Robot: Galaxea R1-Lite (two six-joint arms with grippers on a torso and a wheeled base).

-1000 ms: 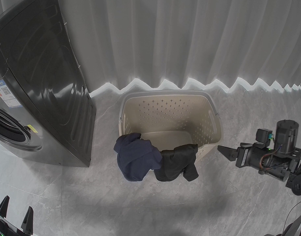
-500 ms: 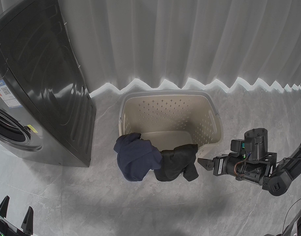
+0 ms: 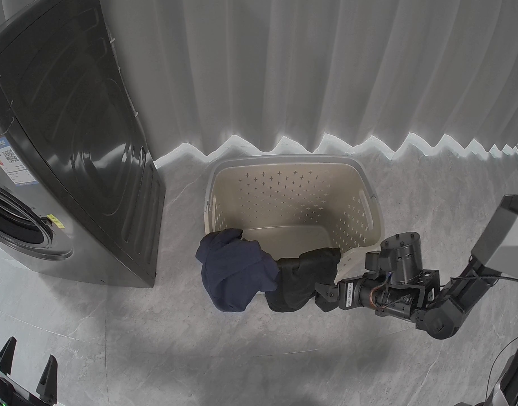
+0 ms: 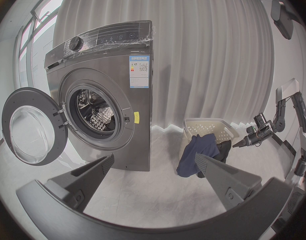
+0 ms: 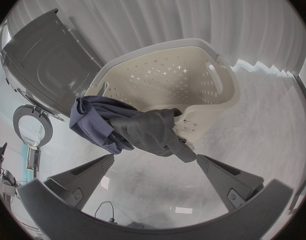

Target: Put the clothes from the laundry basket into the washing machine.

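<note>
A beige laundry basket (image 3: 357, 170) stands on the floor. Over its near rim hang a navy garment (image 3: 233, 272) and a black garment (image 3: 298, 277), side by side. My right gripper (image 3: 325, 299) is open and points steeply down, its tips right at the black garment's lower right edge. In the right wrist view the black garment (image 5: 153, 134) and navy garment (image 5: 93, 120) hang just beyond the open right gripper (image 5: 153, 157). My left gripper (image 3: 25, 365) is open, low at the near left. The washing machine (image 4: 103, 94) has its door (image 4: 33, 127) swung open.
The washing machine (image 3: 73, 142) stands left of the basket with a strip of floor between them. A white curtain (image 3: 326, 57) hangs behind both. Bare grey floor lies in front of the basket.
My right arm has swung left and lower, from well right of the basket to the black garment's edge. The left gripper and the clothes have not moved.
</note>
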